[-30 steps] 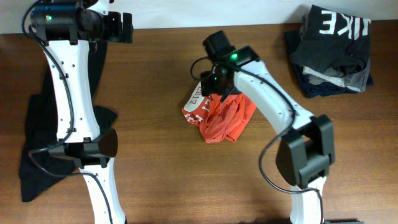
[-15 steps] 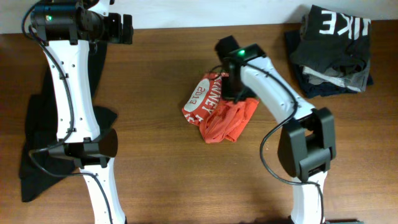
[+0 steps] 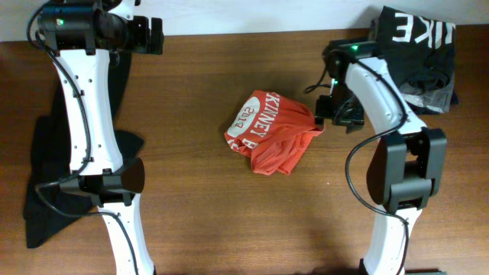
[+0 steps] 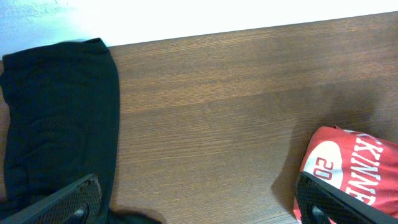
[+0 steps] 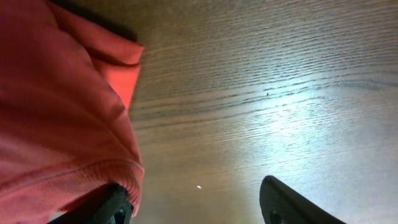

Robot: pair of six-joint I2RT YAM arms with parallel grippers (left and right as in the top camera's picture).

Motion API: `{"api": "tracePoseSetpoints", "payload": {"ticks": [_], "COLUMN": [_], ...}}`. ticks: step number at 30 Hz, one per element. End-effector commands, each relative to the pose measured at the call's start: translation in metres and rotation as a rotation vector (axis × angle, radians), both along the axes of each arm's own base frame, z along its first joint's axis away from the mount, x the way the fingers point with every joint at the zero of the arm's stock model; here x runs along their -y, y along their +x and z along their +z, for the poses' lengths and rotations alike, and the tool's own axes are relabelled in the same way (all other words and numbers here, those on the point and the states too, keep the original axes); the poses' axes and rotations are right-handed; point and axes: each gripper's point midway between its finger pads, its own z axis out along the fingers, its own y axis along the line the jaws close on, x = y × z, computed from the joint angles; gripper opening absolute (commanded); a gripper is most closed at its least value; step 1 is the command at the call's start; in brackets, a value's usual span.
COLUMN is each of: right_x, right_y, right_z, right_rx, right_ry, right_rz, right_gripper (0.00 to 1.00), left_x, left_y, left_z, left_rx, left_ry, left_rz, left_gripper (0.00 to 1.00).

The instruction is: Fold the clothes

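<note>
The clothes, a red-orange T-shirt (image 3: 271,131) with white lettering, lie bunched in a heap at the table's middle. My right gripper (image 3: 330,114) sits low at the heap's right edge. In the right wrist view that gripper (image 5: 199,208) is open, with only bare wood between its fingers. Its left finger (image 5: 115,205) rests against the ribbed hem of the shirt (image 5: 56,112). My left gripper (image 3: 151,35) hangs at the far left back, wide open (image 4: 196,208) and holding nothing. A corner of the shirt (image 4: 357,168) shows beside its right finger (image 4: 329,202).
A long black garment (image 3: 46,153) lies along the left side under the left arm, seen also in the left wrist view (image 4: 56,118). A dark and grey folded stack (image 3: 412,61) with white block letters sits at the back right, just behind the right arm.
My right gripper has travelled from the shirt's upper left across to its right edge, dragging a fold of cloth rightward so the lettering shows, and now stands open with its left finger still at the cloth. The left arm is unmoved.
</note>
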Motion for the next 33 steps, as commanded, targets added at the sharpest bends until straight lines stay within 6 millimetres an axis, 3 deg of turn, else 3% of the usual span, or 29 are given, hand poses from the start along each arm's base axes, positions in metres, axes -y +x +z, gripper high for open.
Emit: {"api": "tracePoseSetpoints", "payload": {"ticks": [1, 10, 15, 16, 19, 23, 33], "right_x": [-0.013, -0.065, -0.099, -0.114, -0.132, -0.146, -0.147], "right_y": [-0.003, -0.013, -0.024, -0.028, -0.032, -0.039, -0.062], "right_z": [0.01, 0.064, 0.069, 0.063, 0.048, 0.021, -0.035], "right_rx": [0.006, 0.135, 0.135, 0.128, 0.122, 0.114, 0.079], "right_ry": [0.148, 0.239, 0.292, 0.293, 0.288, 0.242, 0.158], "right_rz": [0.11, 0.249, 0.319, 0.347, 0.333, 0.275, 0.187], "right_gripper": [0.68, 0.68, 0.68, 0.68, 0.64, 0.59, 0.41], "left_x": [-0.005, -0.005, -0.005, -0.005, -0.005, -0.005, -0.005], "left_y": [0.002, 0.002, 0.002, 0.002, 0.002, 0.002, 0.001], "left_z": [-0.001, 0.0, 0.0, -0.001, -0.001, -0.001, -0.001], "left_rx": [0.005, 0.006, 0.006, 0.005, 0.005, 0.005, 0.004], "left_ry": [0.02, 0.021, 0.02, 0.02, 0.02, 0.02, 0.02], "left_rz": [-0.004, -0.003, -0.003, -0.003, -0.003, -0.003, -0.004], "left_gripper": [0.99, 0.99, 0.99, 0.99, 0.99, 0.99, 0.99]}}
